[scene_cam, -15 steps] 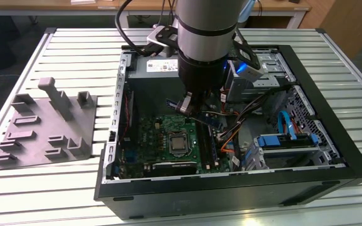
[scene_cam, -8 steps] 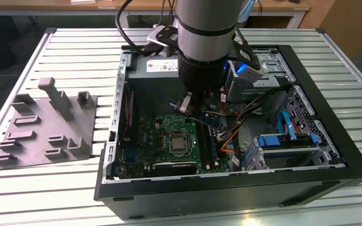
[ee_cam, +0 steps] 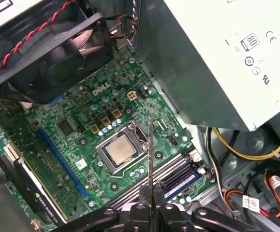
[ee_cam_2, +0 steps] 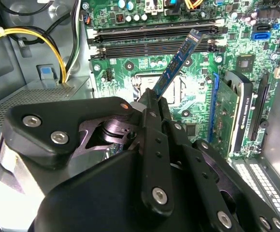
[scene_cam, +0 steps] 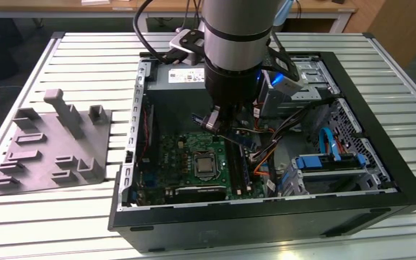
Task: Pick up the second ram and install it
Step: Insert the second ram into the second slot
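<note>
My gripper [scene_cam: 218, 123] is shut on the second ram [scene_cam: 241, 138], a thin dark blue-green stick, inside the open computer case. In the second wrist view the ram [ee_cam_2: 179, 59] sticks out slanted from the closed fingers [ee_cam_2: 152, 104], its far end over the long black slots [ee_cam_2: 154, 47] of the green motherboard. In the first wrist view the ram [ee_cam: 151, 150] is seen edge-on, rising from the gripper [ee_cam: 152, 198] and hanging above the board beside the processor socket [ee_cam: 119, 150]. It is clear of the slots [ee_cam: 165, 175], one of which holds a blue-green stick [ee_cam: 184, 180].
The black case wall [scene_cam: 266, 216] surrounds the motherboard [scene_cam: 175, 162]. A grey power supply [ee_cam: 212, 58], a black fan [ee_cam: 48, 63] and yellow cables [ee_cam_2: 28, 36] crowd the board's edges. A grey holder tray [scene_cam: 52, 146] with upright posts lies on the slatted table at the exterior view's left.
</note>
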Robot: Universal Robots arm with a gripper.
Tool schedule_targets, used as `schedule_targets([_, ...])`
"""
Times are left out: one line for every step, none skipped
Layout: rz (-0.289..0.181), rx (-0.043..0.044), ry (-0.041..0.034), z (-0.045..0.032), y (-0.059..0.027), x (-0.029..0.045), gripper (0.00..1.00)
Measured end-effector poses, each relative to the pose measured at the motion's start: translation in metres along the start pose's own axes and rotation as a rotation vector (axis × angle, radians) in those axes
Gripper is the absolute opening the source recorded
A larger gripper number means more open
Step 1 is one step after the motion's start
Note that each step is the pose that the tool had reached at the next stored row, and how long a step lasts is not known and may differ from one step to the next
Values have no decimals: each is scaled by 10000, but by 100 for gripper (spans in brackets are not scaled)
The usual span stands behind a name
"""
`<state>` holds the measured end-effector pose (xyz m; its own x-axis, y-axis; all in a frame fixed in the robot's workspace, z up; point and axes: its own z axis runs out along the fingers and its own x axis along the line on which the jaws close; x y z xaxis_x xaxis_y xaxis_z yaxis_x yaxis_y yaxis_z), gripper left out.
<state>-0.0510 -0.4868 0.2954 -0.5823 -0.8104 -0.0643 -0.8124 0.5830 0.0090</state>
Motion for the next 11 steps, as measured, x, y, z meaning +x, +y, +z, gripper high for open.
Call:
schedule_targets([18,2,1,0,0,0,14])
schedule_targets([35,3,1,0,0,0,14])
schedule_targets([53,5,1,0,0,0,14])
schedule_targets([71,7,3,0,0,0,14])
schedule_targets([90,9,3,1,0,0,14])
schedule_targets([109,11,4,1,0,0,14])
schedule_targets([128,12,4,1,0,0,14])
schedule_targets([145,14,5,1,0,0,14])
schedule_targets([162,16,6,1,0,0,14])
schedule_targets([178,17,7,1,0,0,14])
schedule_targets([195,19,7,1,0,0,14])
